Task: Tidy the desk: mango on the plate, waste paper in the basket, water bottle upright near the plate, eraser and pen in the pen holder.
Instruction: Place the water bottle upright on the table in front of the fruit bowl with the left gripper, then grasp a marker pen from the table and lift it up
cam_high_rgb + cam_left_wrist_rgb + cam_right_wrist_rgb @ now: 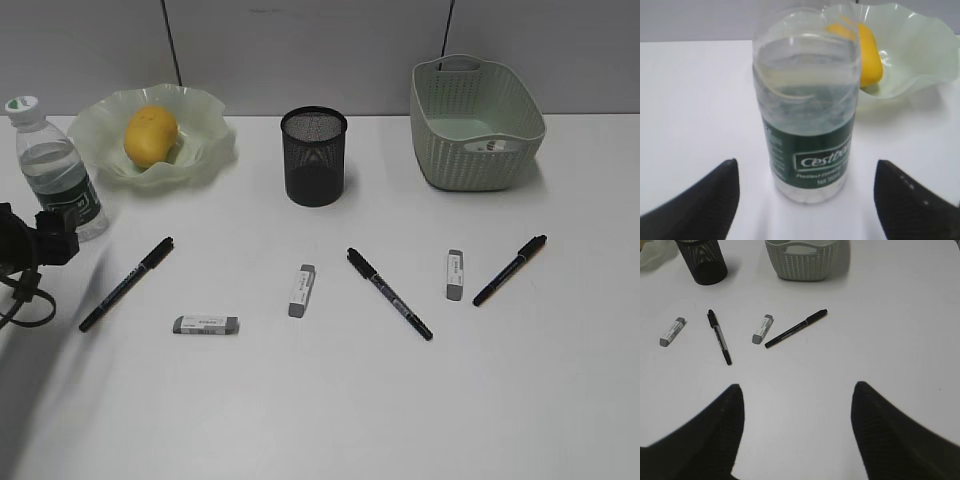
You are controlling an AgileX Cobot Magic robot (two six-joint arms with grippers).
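The water bottle [55, 165] stands upright left of the plate [205, 105], which holds the mango [150, 135]. My left gripper [806, 165] is open, its fingers apart on either side in front of the bottle [807, 115] without touching it. Three pens [127, 283] [389, 293] [510, 270] and three erasers [205, 324] [302, 290] [455, 274] lie on the desk [330, 400]. The pen holder [314, 157] stands behind them. A small white scrap [495, 145] lies inside the basket [470, 165]. My right gripper [797, 386] hangs open over bare desk, empty.
A grey wall runs along the desk's far edge behind the plate, holder and basket. The left arm's body [25, 265] sits at the left edge beside the bottle.
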